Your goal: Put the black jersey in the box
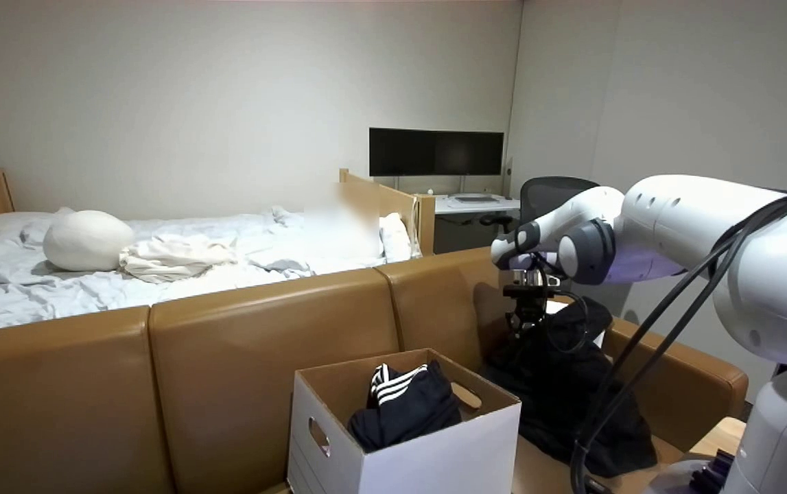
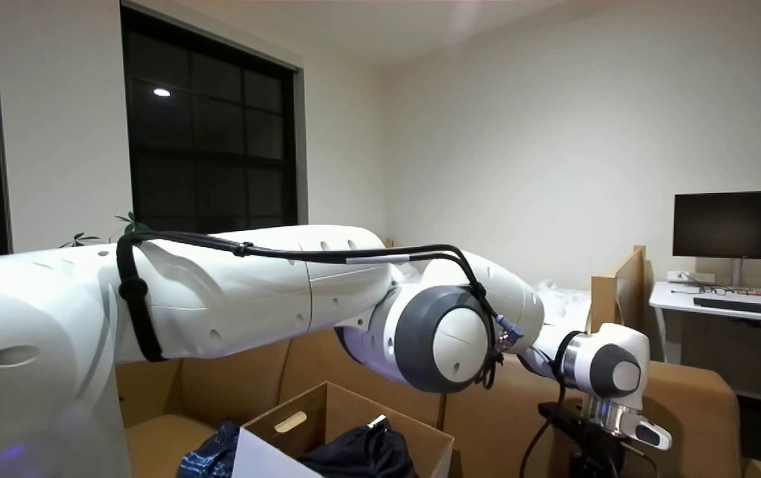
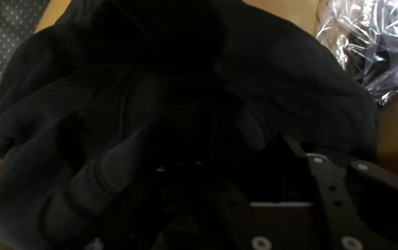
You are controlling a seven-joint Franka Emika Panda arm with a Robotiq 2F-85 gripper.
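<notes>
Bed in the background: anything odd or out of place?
In an exterior view, a smeared patch covers part of the bed and its wooden end board, odd because the surroundings are sharper; its cause is unclear.

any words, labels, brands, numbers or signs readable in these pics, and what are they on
None can be read in any view.
Keyboard: any key labels too small.
Clear plastic: glare and creases, no legible print.
Box: no lettering on the sides that show.
Striped garment: white stripes, no words visible.
Black jersey: no words visible.
</notes>
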